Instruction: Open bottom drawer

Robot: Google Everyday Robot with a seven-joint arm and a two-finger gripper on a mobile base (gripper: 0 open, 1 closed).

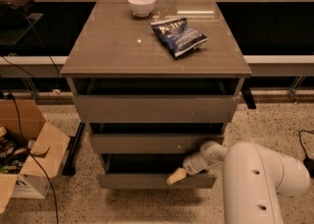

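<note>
The bottom drawer (147, 181) is the lowest, slim grey-brown front of the cabinet. It stands pulled out a little, with a dark gap above its top edge. My gripper (177, 175) reaches in from the right on a white arm (260, 179). Its pale tip rests at the top edge of the drawer front, right of centre, hooked over the edge. The middle drawer (157, 143) and the tall top drawer (154, 108) sit above it.
On the cabinet top (117, 46) lie a white bowl (142, 4) at the back and a blue chip bag (178, 35). An open cardboard box (27, 154) stands on the speckled floor at the left, with cables near it. Dark shelving runs behind.
</note>
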